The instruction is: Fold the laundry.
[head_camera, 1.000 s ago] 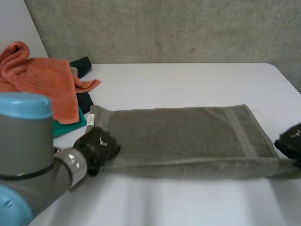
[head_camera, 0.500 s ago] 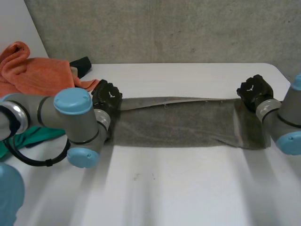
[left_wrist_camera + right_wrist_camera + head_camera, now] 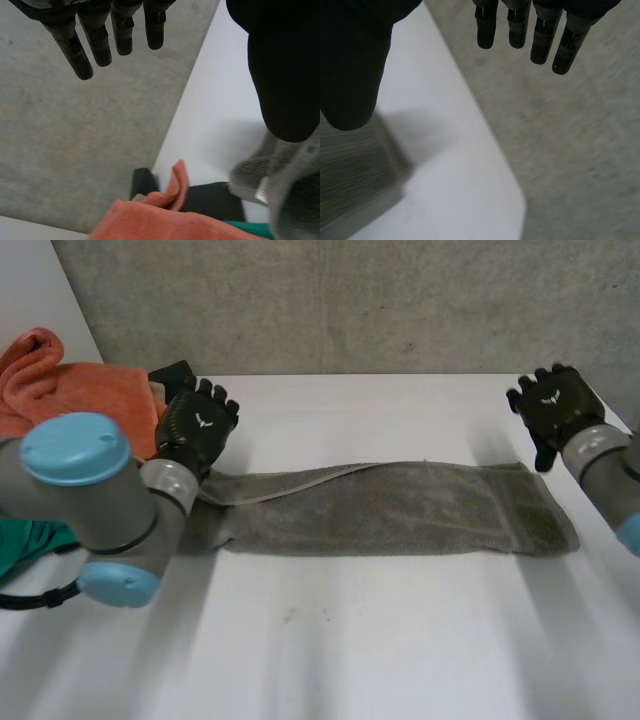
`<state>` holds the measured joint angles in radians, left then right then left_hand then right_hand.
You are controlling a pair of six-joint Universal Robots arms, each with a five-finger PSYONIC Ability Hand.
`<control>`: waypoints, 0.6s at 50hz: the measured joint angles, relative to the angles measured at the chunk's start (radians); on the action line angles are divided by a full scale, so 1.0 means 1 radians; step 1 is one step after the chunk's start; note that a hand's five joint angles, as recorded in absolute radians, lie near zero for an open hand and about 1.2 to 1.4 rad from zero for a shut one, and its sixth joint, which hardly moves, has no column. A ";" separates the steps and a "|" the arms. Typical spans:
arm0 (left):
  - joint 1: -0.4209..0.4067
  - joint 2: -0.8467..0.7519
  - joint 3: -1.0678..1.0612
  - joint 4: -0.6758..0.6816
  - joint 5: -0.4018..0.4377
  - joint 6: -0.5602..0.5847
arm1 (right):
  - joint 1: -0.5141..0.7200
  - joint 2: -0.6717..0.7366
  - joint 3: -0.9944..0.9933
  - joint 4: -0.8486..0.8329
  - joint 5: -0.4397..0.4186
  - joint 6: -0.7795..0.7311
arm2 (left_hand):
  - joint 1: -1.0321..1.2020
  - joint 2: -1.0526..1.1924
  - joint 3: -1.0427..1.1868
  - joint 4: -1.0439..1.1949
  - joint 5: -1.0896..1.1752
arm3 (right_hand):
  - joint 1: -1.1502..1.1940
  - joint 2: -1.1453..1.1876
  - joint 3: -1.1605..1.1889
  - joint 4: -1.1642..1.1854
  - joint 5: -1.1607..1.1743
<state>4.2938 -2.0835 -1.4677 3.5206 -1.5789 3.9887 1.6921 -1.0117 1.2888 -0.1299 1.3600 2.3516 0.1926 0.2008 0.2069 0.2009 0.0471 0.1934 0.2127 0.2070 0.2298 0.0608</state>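
Item 1. Grey towel (image 3: pixel 390 508): lies flat on the white table (image 3: pixel 400 640) as a long narrow strip running side to side, doubled along its length. The upper layer's pale hem shows along the far edge towards the left end. A second ago it lay spread roughly twice as deep; half a second ago the near edge had already been carried over to the far one.

Item 2. Left hand (image 3: pixel 197 428): raised just beyond the towel's left end, fingers (image 3: pixel 95 40) straight and spread, thumb apart, nothing held. Half a second ago it sat low on that far left corner; it is now off the cloth.

Item 3. Right hand (image 3: pixel 552 410): raised beyond the towel's right end, near the table's far right corner, fingers (image 3: pixel 540 30) straight, thumb wide, nothing held (in its wrist view the towel lies below the thumb, apart from it). Half a second ago it was down at the far right corner.

Item 4. Orange cloth (image 3: pixel 80 400): heaped at the table's left side, unchanged.

Item 5. Green cloth (image 3: pixel 25 540): beneath the orange one, partly hidden by the left arm.

Item 6. Black item (image 3: pixel 172 375): beside the orange cloth; what it is cannot be told.

Item 7. Concrete wall (image 3: pixel 400 300): behind the table.
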 measured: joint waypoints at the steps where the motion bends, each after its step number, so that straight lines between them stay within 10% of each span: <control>1: 0.009 0.008 -0.009 -0.011 0.016 -0.011 | -0.008 -0.010 0.012 0.027 -0.009 0.007 | 0.000 0.000 0.000 0.000 0.000 | 0.000 0.000 0.000 0.000 0.000; 14: 0.119 -0.084 0.042 -0.133 0.148 -0.070 | -0.110 -0.033 0.094 0.288 -0.100 0.118 | 0.000 0.000 0.000 0.000 0.000 | 0.000 0.000 0.000 0.000 0.000; 30: 0.172 -0.339 0.432 -0.038 0.012 -0.167 | -0.155 -0.036 0.175 0.232 -0.122 0.138 | 0.006 0.005 0.002 0.003 0.000 | 0.000 0.000 0.000 0.000 0.000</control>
<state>4.4660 -2.4222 -1.0360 3.4828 -1.5667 3.8221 1.5376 -1.0477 1.4642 0.1022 1.2376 2.4893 0.1989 0.2062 0.2090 0.2037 0.0471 0.1934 0.2127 0.2069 0.2297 0.0608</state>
